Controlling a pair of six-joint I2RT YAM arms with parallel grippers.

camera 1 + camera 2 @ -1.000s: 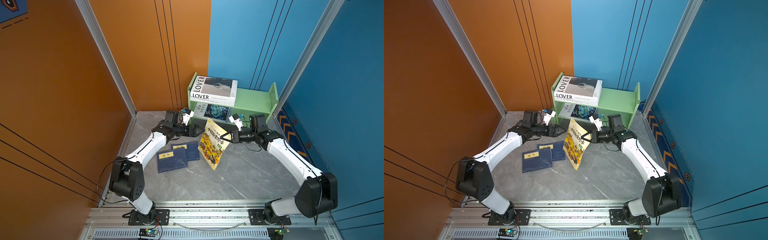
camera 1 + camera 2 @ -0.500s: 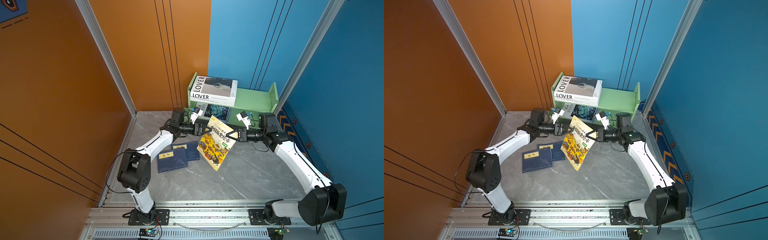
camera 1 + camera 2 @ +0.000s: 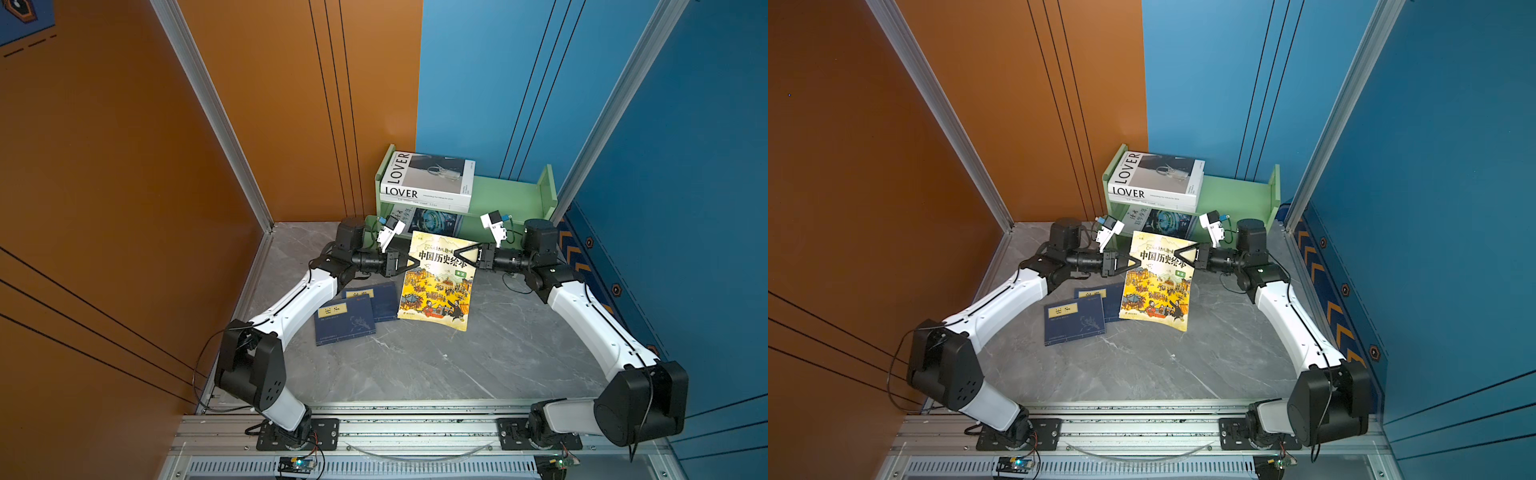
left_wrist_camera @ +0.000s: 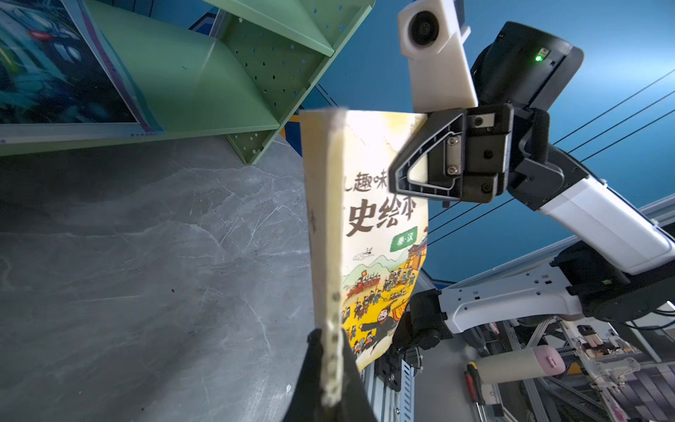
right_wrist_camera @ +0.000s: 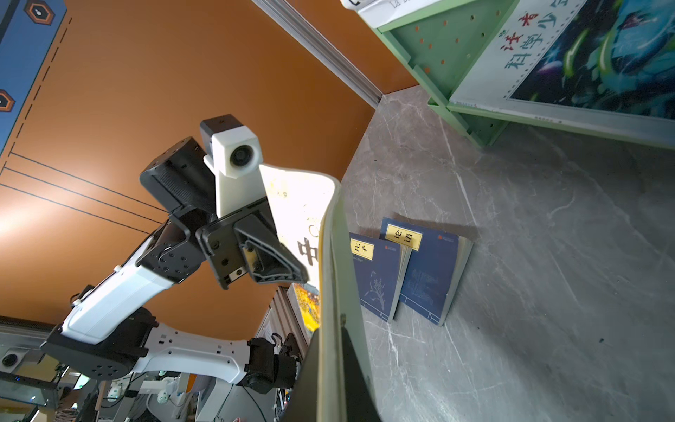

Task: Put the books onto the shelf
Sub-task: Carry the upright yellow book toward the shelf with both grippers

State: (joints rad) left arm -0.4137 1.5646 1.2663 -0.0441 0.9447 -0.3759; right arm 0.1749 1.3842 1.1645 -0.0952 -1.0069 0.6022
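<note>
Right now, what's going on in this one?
The yellow picture book is held upright in front of the green shelf: the left gripper pinches one side edge, the right gripper the other. Two navy books lie on the table; a white book and a teal book are on the shelf.

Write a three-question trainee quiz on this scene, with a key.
1. True or false: both the left gripper and the right gripper grip the yellow book.
2. How many navy books lie on the grey tabletop? A one, B two, C three.
3. Fill in: the teal book lies on the shelf's ___ tier.
Key: 1 true; 2 B; 3 lower.
</note>
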